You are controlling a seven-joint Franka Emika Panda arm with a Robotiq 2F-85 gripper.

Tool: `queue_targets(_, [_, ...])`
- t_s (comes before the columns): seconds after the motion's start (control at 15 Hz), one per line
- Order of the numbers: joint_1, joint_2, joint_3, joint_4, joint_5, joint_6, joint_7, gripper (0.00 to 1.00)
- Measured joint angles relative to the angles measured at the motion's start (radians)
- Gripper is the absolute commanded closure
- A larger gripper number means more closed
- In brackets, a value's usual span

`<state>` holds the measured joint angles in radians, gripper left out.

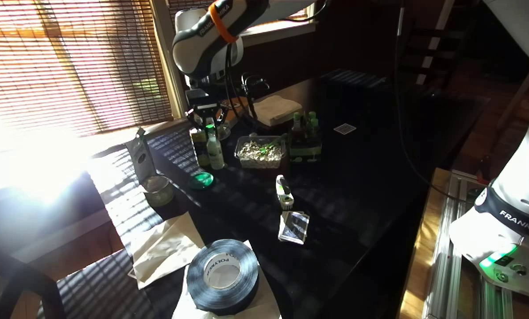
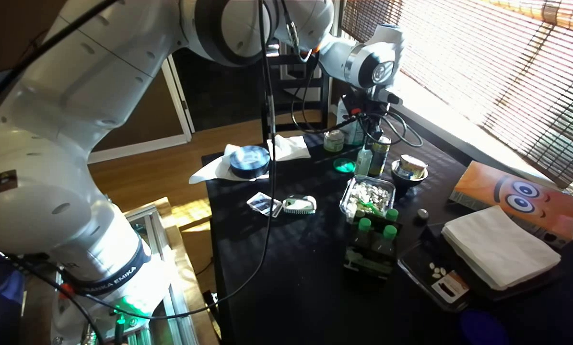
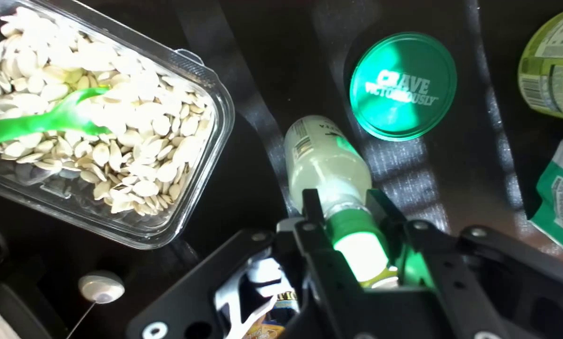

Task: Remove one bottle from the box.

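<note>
Well, my fingers [image 3: 313, 205]: part-closed, gripping the bottle [image 3: 326, 155] at its cap [image 3: 352, 223].
Desk [image 2: 305, 297]: bottle toward the edge by the window [image 1: 69, 66], box [image 2: 368, 262] apart.

Gap between bottle [image 3: 332, 172] and tub [image 3: 225, 113]

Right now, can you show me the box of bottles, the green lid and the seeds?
Box [image 2: 370, 265]: in an exterior view, side wall.
Green lid [image 3: 403, 87]: wrist view, printed face.
Seeds [image 3: 123, 129]: wrist view, pile's middle.

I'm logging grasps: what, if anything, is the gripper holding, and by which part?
The bottle: the gripper appears closed on its upper end, around the green cap.
</note>
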<state>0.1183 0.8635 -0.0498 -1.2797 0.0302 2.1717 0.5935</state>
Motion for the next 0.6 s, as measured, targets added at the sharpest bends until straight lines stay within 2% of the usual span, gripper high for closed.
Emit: queue_targets(0.6, [-0.007,0.098,0.011,0.152,0.030,-0.066,-0.016,0.93])
